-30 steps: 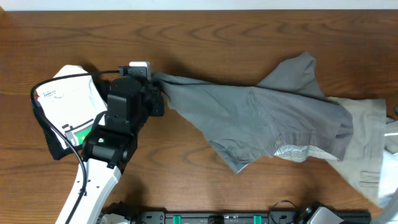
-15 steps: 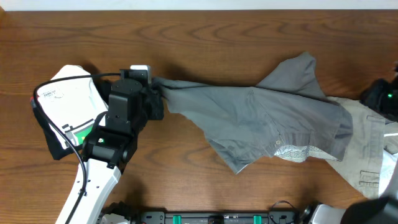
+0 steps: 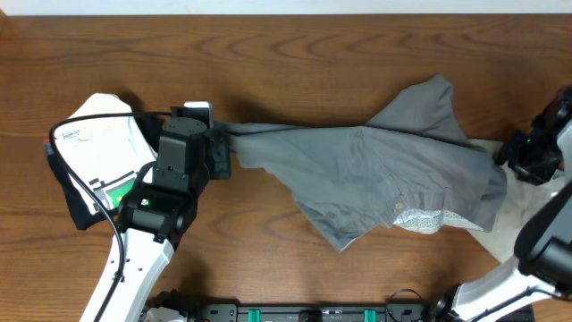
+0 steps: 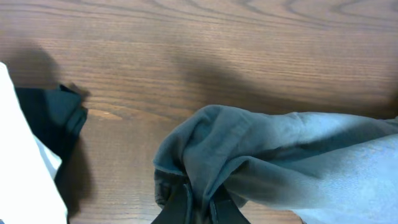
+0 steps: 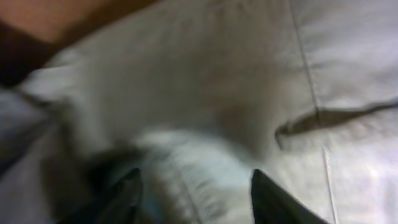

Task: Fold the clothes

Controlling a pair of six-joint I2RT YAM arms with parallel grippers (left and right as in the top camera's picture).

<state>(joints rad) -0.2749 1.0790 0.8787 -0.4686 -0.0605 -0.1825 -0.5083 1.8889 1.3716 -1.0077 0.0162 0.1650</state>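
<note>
Pinching one corner of the grey shorts (image 3: 384, 174), your left hand (image 4: 199, 202) has its fingers pressed together on a bunched wad of cloth, seen at the bottom of the left wrist view. From that corner the fabric runs taut to the right across the table (image 3: 268, 45), which looks like a hold meant to draw the garment out flat before any fold. The rest of the shorts lies in the middle and right of the table, rumpled, with one leg peaking toward the far edge and a turned-up hem showing pale lining near the front.

Your right hand (image 5: 193, 193) hovers at the right end, fingers spread, over a pale garment (image 5: 217, 81) that lies partly under the shorts. That view is blurred, but nothing appears pinched. It seems placed to take the opposite end, so you could pull against the left hold.

Mind the margins. Just behind the left hand sit a white packet (image 3: 89, 143) and a dark cloth (image 4: 56, 118), so there is little room to pull further left. The right hand is already near the table's right edge. Bare wood is open toward the far side and in front of the shorts' left half, the better room for spreading and folding.
</note>
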